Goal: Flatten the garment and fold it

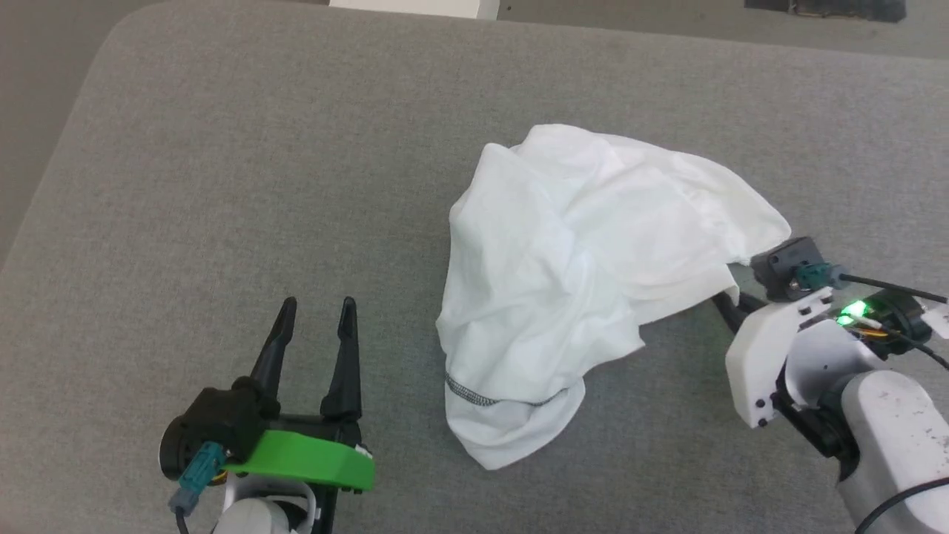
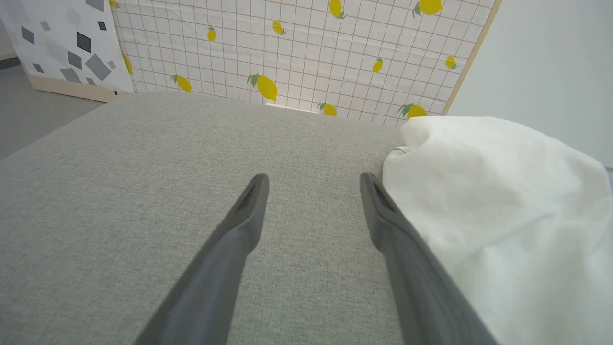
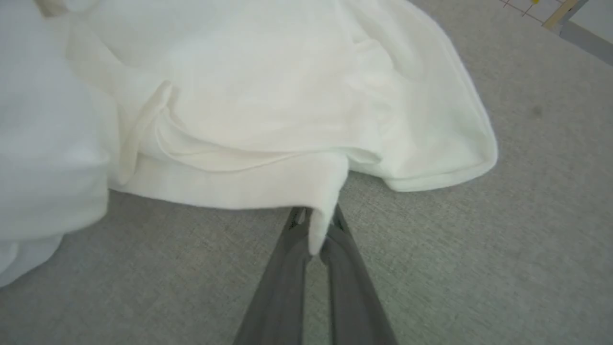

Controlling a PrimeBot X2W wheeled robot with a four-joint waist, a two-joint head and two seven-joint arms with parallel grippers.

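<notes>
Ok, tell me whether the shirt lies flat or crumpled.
Crumpled: the garment sits heaped on the grey surface, layers overlapping and creased, with one edge pinched in the right gripper.

My left gripper [image 1: 319, 302] sits low on my left side, fingers spread wide and pointing straight ahead, with nothing between them. My right arm [image 1: 882, 415] comes in from the right with the pale forearm angled inward and a green light [image 1: 852, 310] lit on the wrist. Over there my right gripper [image 3: 318, 215] has both fingers squeezed nearly together, pinching an edge of the shirt [image 3: 287, 96] right at the tips — cloth partly covers them.
</notes>
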